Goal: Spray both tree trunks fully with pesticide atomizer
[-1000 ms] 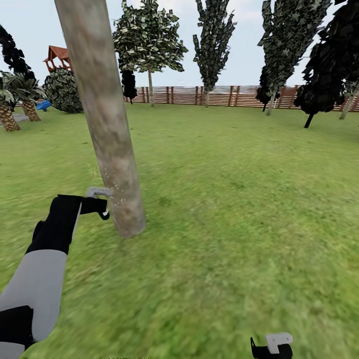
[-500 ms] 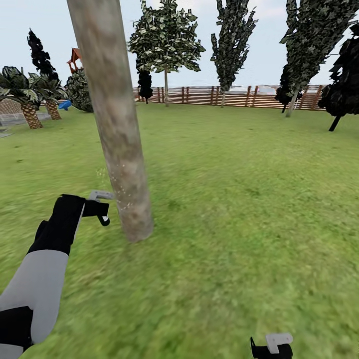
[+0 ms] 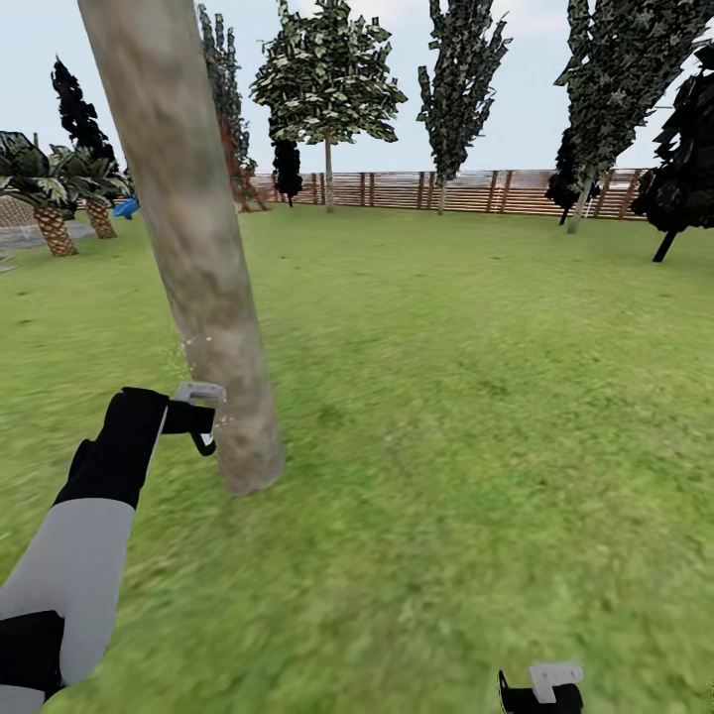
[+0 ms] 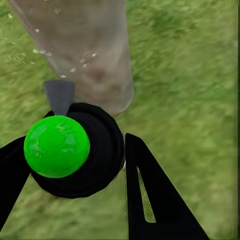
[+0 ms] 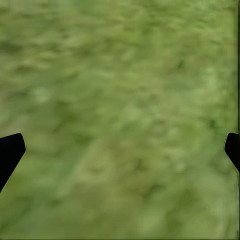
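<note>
Atomizer (image 4: 75, 150) clamped in left gripper (image 3: 203, 421), nozzle toward tree trunk (image 3: 198, 268) just beside, spray flecks on bark. Trunk upright, slightly leaning. Right gripper (image 5: 120, 150) spread wide, empty, over lawn (image 3: 476, 397).

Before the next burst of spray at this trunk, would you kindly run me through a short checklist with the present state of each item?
1. Pesticide atomizer held in left gripper: ok, fingers on both sides of it.
2. Nozzle aimed at tree trunk: ok, its grey tip points at the lower trunk.
3. Spray reaching bark: ok, pale specks show on and beside the trunk.
4. Whole trunk covered: cannot tell; far side and upper part hidden.
5. Right gripper free: ok, open over lawn.
</note>
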